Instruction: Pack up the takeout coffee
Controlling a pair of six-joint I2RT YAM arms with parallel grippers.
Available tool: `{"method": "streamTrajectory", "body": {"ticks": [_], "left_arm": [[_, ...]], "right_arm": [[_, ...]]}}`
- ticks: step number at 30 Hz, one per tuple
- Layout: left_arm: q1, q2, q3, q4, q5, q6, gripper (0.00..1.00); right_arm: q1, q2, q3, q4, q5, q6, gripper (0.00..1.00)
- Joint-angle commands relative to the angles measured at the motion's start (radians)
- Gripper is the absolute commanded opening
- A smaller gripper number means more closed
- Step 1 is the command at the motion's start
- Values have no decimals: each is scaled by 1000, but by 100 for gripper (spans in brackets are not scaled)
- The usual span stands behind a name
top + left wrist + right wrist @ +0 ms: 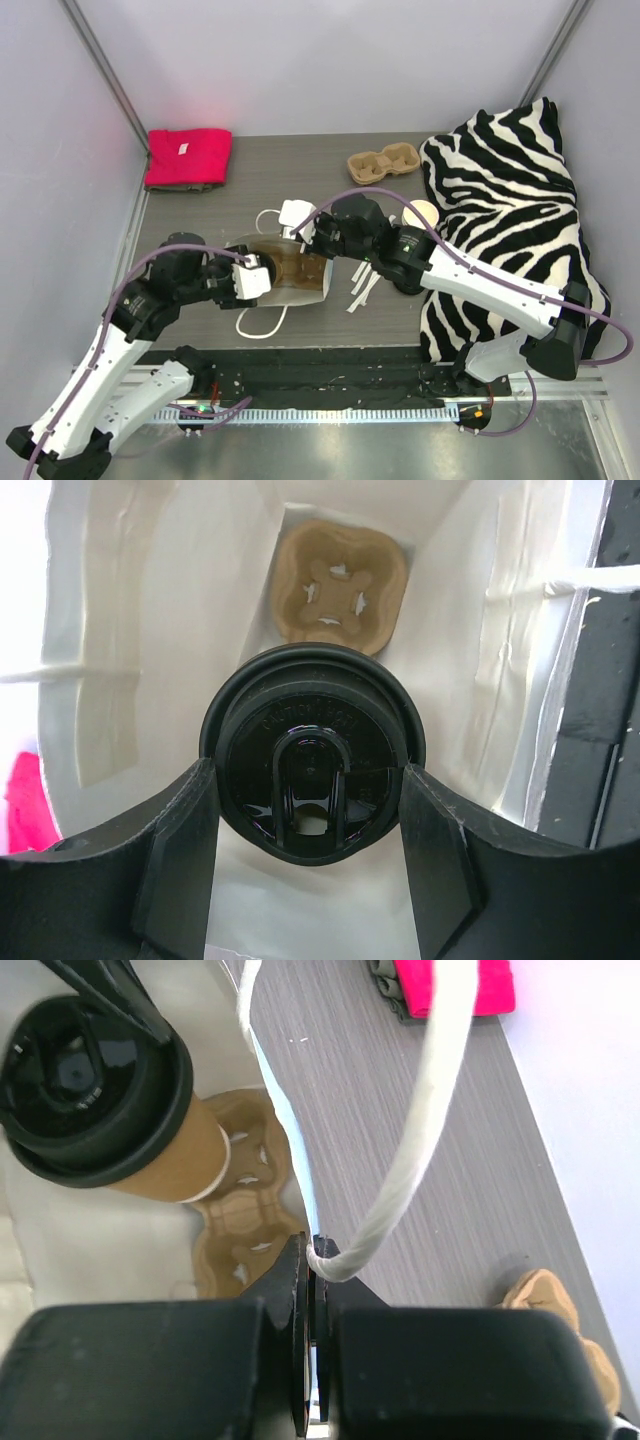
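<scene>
Black-lidded takeout coffee (312, 730) hung inside the pale bag (130, 630), above a pulp cup carrier (340, 585) (at the bottom), left gripper (305, 790) clamped on the coffee's lid, right gripper (312, 1290) pinching the bag's rim.

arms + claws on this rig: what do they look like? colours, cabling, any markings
The left arm and right arm match: white link shells with black joint housings. A purple cable loops loosely along each. The left claw and right claw are matte black and blocky. No markings are legible on either.
</scene>
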Motion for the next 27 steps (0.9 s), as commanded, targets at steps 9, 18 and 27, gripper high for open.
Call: {"method": "streamTrajectory", "body": {"ticks": [9,18,27], "left_arm": [[-141,32,-109,267,-123,143,46],[-228,81,-180,390,-103,192,46],[-250,194,-212,467,-141,220,44]], "right_arm": [[17,-40,21,66,-119,51,1],[15,-34,16,83,-136,92,1],[9,-52,-10,102,-165,140,1]]}}
